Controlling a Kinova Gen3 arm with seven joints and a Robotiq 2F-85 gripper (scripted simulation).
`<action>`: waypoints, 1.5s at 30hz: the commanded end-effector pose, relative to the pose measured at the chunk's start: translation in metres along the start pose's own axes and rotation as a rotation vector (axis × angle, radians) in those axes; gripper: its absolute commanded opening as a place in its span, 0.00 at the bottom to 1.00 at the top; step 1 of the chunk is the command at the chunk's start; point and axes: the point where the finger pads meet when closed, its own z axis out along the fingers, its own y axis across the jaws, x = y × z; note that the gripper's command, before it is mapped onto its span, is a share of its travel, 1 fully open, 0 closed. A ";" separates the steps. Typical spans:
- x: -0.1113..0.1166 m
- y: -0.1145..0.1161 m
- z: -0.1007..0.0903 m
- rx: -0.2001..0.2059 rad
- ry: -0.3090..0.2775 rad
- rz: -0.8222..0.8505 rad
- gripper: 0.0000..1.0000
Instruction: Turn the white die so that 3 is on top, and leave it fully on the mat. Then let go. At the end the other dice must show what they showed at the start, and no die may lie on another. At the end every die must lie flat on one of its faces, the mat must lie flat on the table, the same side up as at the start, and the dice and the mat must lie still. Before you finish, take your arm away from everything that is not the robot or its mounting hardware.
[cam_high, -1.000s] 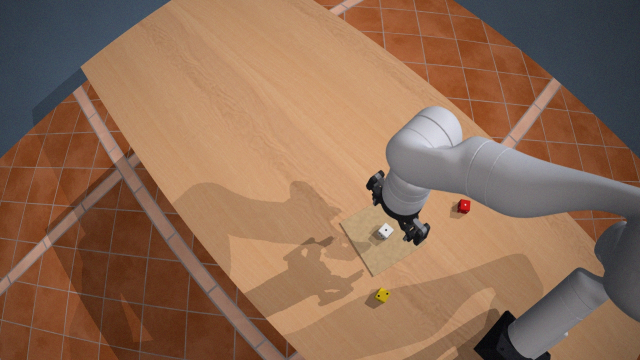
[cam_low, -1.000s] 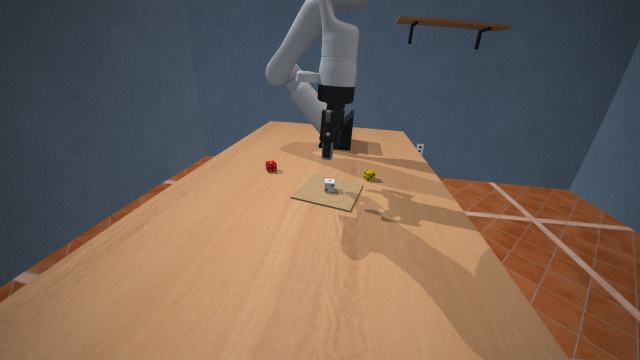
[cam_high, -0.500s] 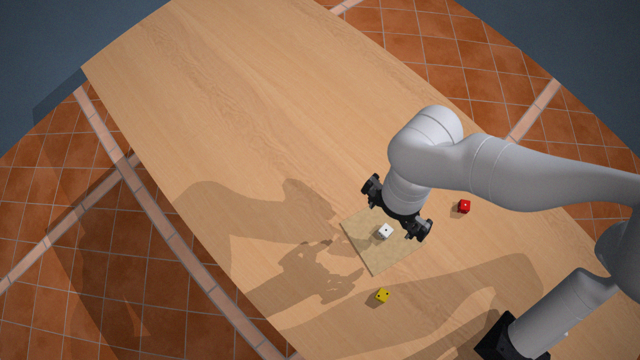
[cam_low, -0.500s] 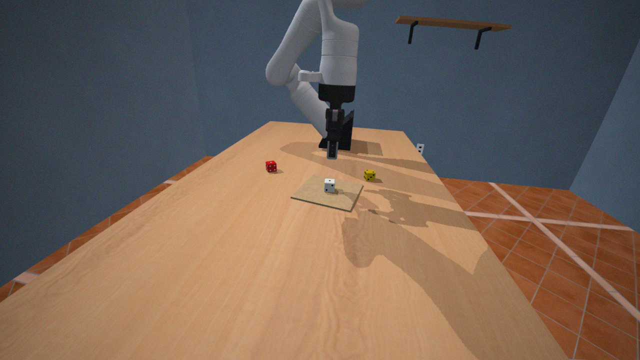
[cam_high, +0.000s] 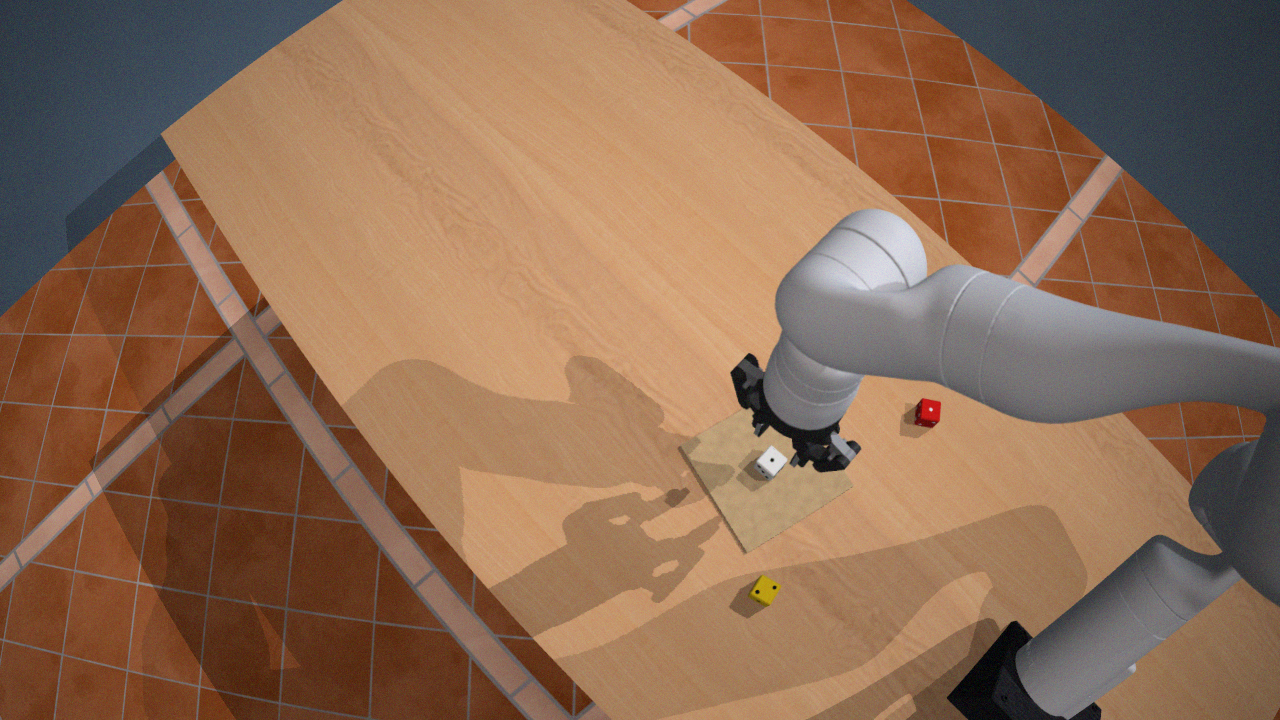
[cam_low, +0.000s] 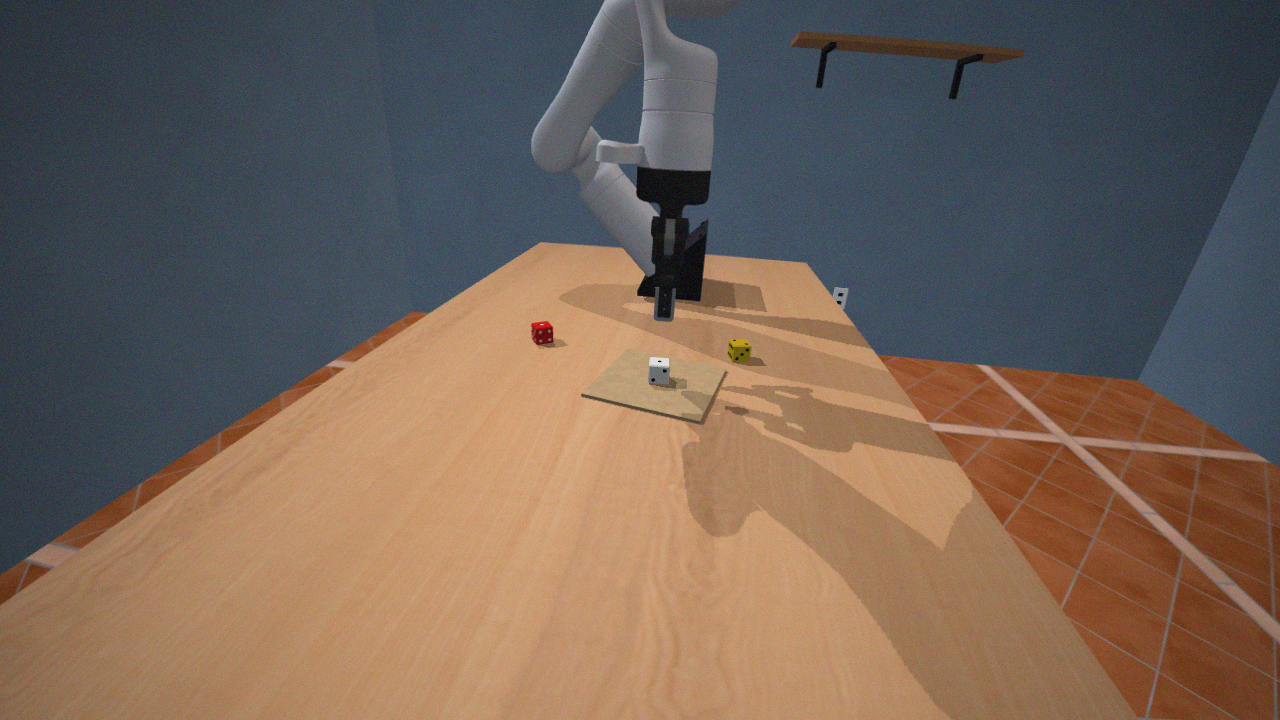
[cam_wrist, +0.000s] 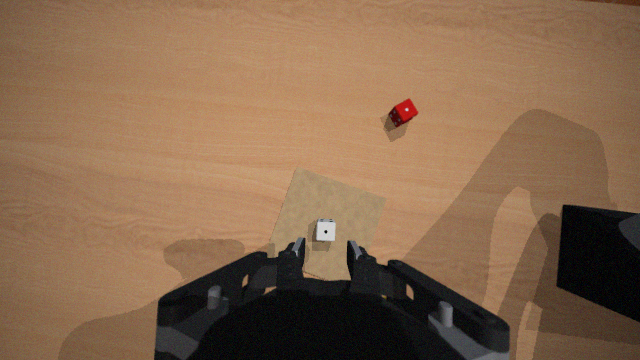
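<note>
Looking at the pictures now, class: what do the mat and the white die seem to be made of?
Mat: thin, speckled tan, matte; looks like cork or card.
White die: smooth, hard-looking, crisp edges, black pips; probably plastic, though that is a guess.

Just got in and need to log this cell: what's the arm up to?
The gripper hangs above the white die, jaws partly narrowed and holding nothing. The die sits flat on the tan mat with one pip up, so the turn to 3 is not yet done. The red die and the yellow die lie on the table off the mat.
</note>
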 end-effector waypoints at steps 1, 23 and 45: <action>0.000 0.000 -0.001 0.002 -0.001 0.000 0.41; 0.000 0.000 -0.001 0.002 -0.001 0.000 0.41; 0.000 0.000 0.012 0.001 -0.001 0.000 0.41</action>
